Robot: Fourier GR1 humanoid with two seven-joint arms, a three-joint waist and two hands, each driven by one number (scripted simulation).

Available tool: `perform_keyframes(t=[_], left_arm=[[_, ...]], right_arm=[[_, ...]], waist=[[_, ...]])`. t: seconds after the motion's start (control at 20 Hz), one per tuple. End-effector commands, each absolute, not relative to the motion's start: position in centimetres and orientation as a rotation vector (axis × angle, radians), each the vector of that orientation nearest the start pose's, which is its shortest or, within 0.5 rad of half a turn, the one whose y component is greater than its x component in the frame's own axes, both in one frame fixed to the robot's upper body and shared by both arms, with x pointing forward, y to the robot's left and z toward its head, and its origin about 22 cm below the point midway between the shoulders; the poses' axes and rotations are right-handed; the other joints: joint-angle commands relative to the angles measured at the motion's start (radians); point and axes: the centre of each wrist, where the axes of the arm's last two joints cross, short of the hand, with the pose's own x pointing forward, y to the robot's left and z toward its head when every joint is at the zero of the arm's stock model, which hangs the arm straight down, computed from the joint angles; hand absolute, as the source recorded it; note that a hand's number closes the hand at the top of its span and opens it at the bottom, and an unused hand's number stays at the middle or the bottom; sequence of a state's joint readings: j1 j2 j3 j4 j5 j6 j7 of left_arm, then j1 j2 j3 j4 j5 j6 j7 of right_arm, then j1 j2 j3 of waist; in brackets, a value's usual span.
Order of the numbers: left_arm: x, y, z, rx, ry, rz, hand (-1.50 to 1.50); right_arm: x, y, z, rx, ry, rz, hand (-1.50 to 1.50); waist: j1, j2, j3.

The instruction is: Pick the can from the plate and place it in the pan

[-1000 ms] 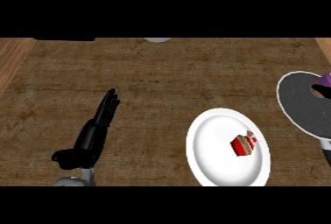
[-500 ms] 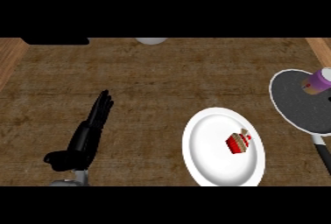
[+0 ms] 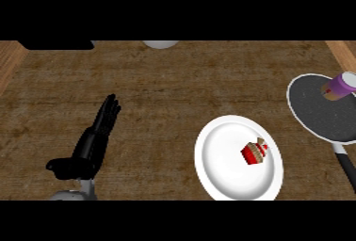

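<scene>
A small red can (image 3: 254, 152) with a tan end lies tilted on the right half of the white plate (image 3: 224, 165), at the lower middle right of the head view. To the plate's upper right lies the dark round pan (image 3: 319, 114), its black handle (image 3: 345, 165) running toward the lower right. My left hand (image 3: 90, 145) lies on the wooden counter at the lower left, open with fingers straight and pointing away, well to the left of the plate. My right hand does not show.
A purple jar with a whitish top (image 3: 338, 86) stands at the pan's far right rim. A white rounded object (image 3: 161, 44) sits at the counter's far edge, with a black block (image 3: 55, 44) at the far left. Lighter wooden borders run down both sides.
The scene has slid slightly left in the view, so more of the pan and the purple jar shows. The left hand, the plate and the can keep their places on the counter.
</scene>
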State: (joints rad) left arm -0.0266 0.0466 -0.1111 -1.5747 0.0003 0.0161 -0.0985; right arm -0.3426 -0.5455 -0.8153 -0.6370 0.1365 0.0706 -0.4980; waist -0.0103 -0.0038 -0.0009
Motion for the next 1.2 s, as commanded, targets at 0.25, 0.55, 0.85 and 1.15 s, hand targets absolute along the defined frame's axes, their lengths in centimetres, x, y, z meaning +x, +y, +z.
perform_keyframes(t=[0.25,0.55,0.85,1.15], left_arm=[[25.7,19.5,1.3,-0.064,-1.692,-0.150,0.00],[23.7,19.3,1.3,-0.058,-1.705,-0.137,0.00],[23.8,18.5,1.0,-0.065,-1.702,-0.144,0.00],[23.5,20.4,1.4,-0.051,-1.700,-0.118,0.00]], right_arm=[[17.9,-49.8,-1.2,-0.764,-1.581,-0.249,-1.50],[17.7,-49.2,-2.3,-0.785,-1.558,-0.239,-1.50],[16.8,-48.7,-0.4,-0.826,-1.517,-0.218,-1.50],[16.7,-47.4,0.5,-0.896,-1.521,-0.161,-1.50]], waist=[[0.004,0.003,0.001],[0.011,0.003,0.001],[0.009,0.004,0.001],[0.010,0.003,0.001]])
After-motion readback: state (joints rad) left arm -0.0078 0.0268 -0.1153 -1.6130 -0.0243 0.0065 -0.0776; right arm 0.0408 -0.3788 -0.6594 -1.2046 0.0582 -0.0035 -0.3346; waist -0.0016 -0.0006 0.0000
